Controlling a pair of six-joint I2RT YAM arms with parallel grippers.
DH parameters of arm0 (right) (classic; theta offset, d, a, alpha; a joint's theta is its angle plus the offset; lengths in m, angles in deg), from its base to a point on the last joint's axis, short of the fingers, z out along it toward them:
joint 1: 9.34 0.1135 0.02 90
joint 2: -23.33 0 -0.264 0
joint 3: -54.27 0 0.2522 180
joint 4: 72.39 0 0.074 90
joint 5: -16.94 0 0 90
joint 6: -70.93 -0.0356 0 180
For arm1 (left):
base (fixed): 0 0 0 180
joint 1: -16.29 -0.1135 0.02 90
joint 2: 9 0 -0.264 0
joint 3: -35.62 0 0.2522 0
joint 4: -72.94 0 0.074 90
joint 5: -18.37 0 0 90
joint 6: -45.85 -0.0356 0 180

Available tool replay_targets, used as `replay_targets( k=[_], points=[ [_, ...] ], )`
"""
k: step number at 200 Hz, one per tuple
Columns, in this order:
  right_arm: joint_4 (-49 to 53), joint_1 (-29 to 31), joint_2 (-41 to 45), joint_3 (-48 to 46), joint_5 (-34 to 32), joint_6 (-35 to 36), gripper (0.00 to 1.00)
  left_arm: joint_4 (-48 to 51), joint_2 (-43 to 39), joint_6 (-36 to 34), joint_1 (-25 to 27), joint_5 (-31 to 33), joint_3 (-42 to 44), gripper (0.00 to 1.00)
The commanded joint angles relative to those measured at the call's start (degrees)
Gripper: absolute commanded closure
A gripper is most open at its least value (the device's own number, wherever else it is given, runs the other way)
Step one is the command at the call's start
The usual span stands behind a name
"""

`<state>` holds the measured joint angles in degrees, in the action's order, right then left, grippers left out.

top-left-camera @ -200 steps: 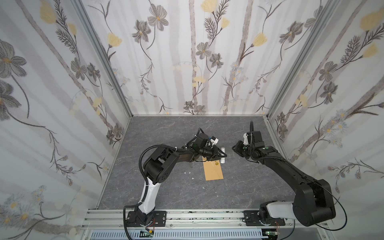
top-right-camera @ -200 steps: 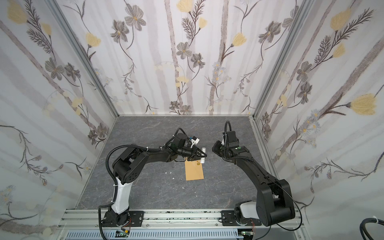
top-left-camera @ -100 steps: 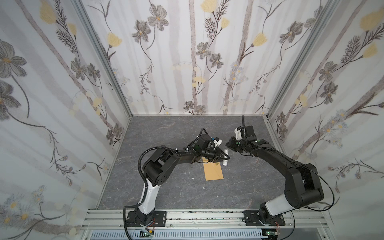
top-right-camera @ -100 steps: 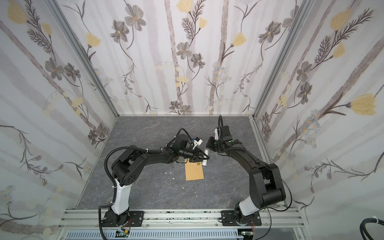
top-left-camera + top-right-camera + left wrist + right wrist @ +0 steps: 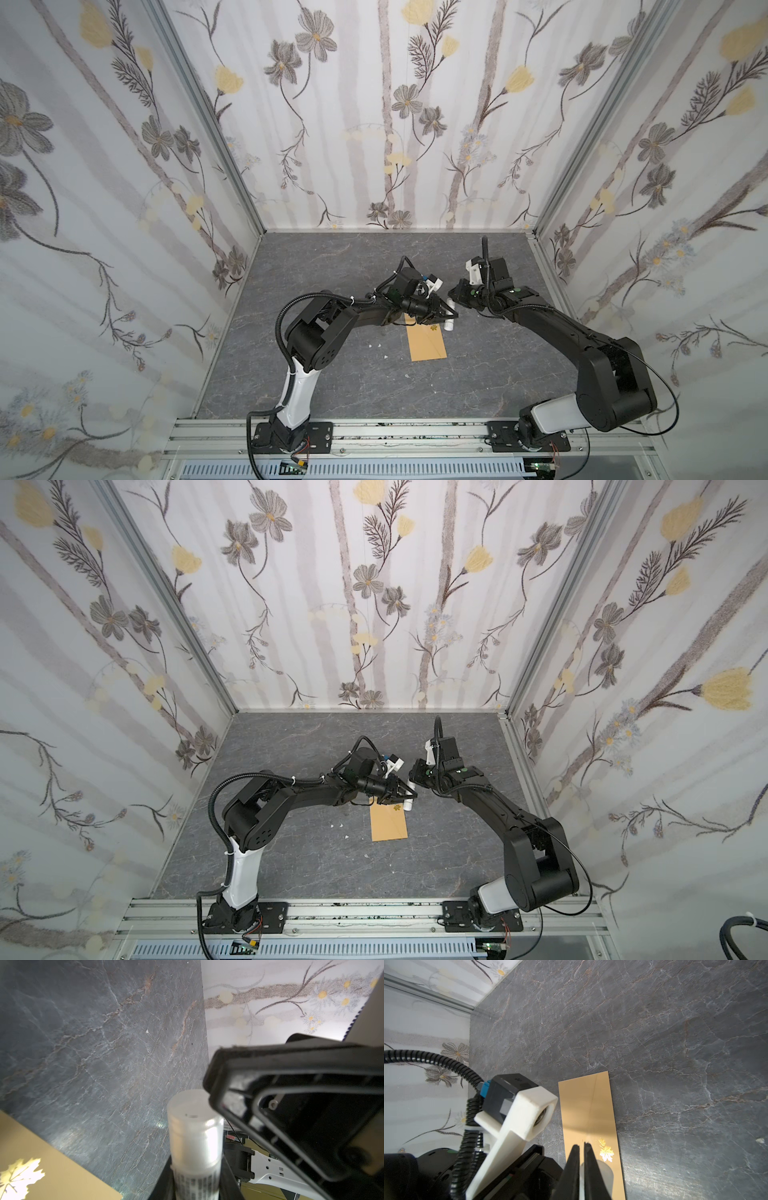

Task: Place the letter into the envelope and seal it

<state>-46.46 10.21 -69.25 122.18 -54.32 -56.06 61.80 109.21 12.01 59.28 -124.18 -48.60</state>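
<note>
Top views, left to right: left arm reaches in low toward centre, left gripper (image 5: 444, 315) clamped round a white tube (image 5: 195, 1136). Left wrist view shows the tube's printed body seated between the fingers (image 5: 160, 1188), frosted cap (image 5: 193, 1109) sticking out front. Beneath that, envelope (image 5: 428, 345) lies flat on the table (image 5: 332, 266) about mid-field, far end tucked under the left gripper, yellow sticker (image 5: 606, 1151) at the end nearest both grippers; can't tell if the flap is stuck down. Letter not visible in any view and no pale sheet on the table, so my read is it's inside the envelope. Right gripper (image 5: 581, 1146) comes in from the right, tips at the tube's cap end. Right wrist view shows its fingers pinched together with only a hairline slit, nothing gripped that I can see; contact with the cap can't be confirmed. Step in hand, my judgement: sealing, glue-tube prep. Next move calls for the right jaws to spread enough to straddle the cap, then pull along the tube axis while left holds firm; after that, glue to the flap
</note>
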Motion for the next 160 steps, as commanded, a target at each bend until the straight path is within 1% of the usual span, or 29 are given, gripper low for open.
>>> replay_targets(
  k=[1,27,43,51,67,81,99,105,115,124,160],
  points=[
    [1.16,0.34,0.25,-0.76,1.58,-0.27,0.91,-3.39,-0.74,-0.36,-0.25,0.61,-0.12,1.0],
    [0.81,0.4,0.61,-1.93,1.89,-0.62,0.91,-3.39,-1.05,-0.44,-0.34,0.85,-0.02,1.0],
    [0.42,0.39,0.77,-2.51,0.34,-0.96,0.91,-3.31,-1.51,-0.29,-0.52,1.67,0.58,1.0],
    [0.42,0.18,3.1,-2.65,-0.69,-1.11,0.91,-3.31,-1.89,0.05,-0.72,2.42,1.29,1.0],
    [0.32,-0.54,4.62,-2.82,-2.21,-1.25,0.88,-3.22,-3.28,1.37,-1.84,4.62,3.91,1.0],
    [0.12,-1.26,5.42,-2.91,-2.84,-1.16,0.81,-2.86,-5.04,2.59,-3.38,7.15,7.4,1.0],
    [-0.14,-1.5,5.65,-2.82,-3.27,-1.06,0.77,0.73,-8.56,2.11,-5.24,12.82,11.72,1.0],
    [-0.43,-1.49,5.73,-2.95,-3.15,-1.11,0.74,4.43,-9.91,0.53,-5.57,15.46,12.32,1.0],
    [-0.97,-1.46,5.89,-3.29,-2.96,-1.06,0.73,12.54,-11.91,-3.58,-5.63,21.08,11.62,1.0],
    [-1.49,-1.45,6.15,-3.63,-3.0,-1.15,0.71,18.26,-13.52,-5.51,-5.68,25.42,11.39,1.0],
    [-3.27,-1.45,7.36,-5.2,-2.52,-1.25,0.67,28.04,-18.19,-5.89,-6.11,36.32,13.75,1.0]
  ],
)
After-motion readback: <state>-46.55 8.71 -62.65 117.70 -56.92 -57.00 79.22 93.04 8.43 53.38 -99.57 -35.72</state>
